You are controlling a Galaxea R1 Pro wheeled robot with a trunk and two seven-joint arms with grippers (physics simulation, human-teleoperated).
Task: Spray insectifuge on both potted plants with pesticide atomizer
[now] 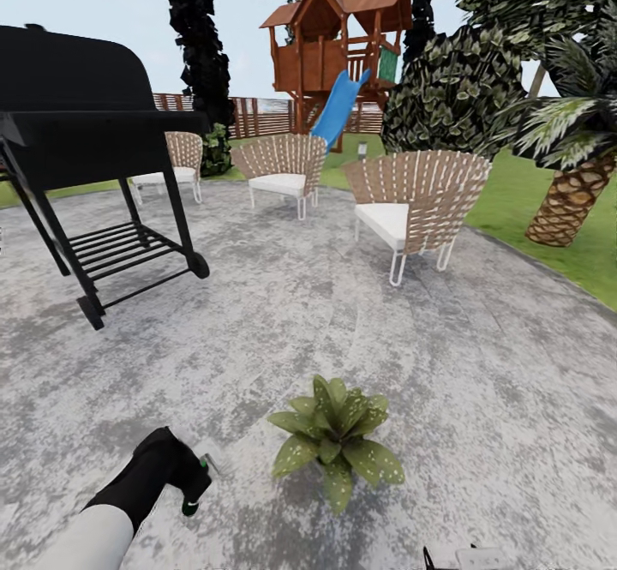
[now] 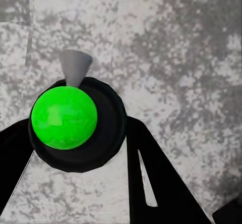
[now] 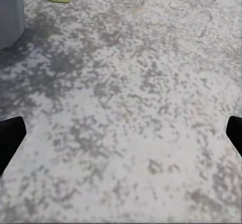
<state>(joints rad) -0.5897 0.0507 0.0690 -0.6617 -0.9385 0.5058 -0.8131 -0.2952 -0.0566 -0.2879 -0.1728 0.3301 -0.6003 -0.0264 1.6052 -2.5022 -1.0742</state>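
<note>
Jaws first: your left gripper (image 2: 96, 148) was clenched around the pesticide atomizer (image 2: 70, 120), the two dark fingers (image 2: 151, 178) bracketing its round body in the left wrist view, so you had the tool in hand rather than resting on the patio (image 1: 343, 321). That view looked almost straight down the atomizer's long axis: the green top faced the lens and the small grey nozzle (image 2: 75, 66) stuck out past it, sideways across the stone. From the head view the left gripper (image 1: 193, 476) sat at about nine o'clock of the potted plant (image 1: 336, 437), near it but apart, and I judged the nozzle was aimed roughly toward the leaves, which made sense for spraying from the side.

White specks of natural patterning dotted the broad leaves on the plant.

Your right gripper (image 3: 121, 138) hung released, its fingertips wide apart at the edges of its own view, over bare stone, with the plant's grey pot (image 3: 10, 17) and one speckled leaf close by. It carried nothing, likely parked out of the spray's way.

Beyond, at eleven o'clock, stood the black grill (image 1: 86, 124); wicker chairs (image 1: 416, 201) sat around one o'clock.
</note>
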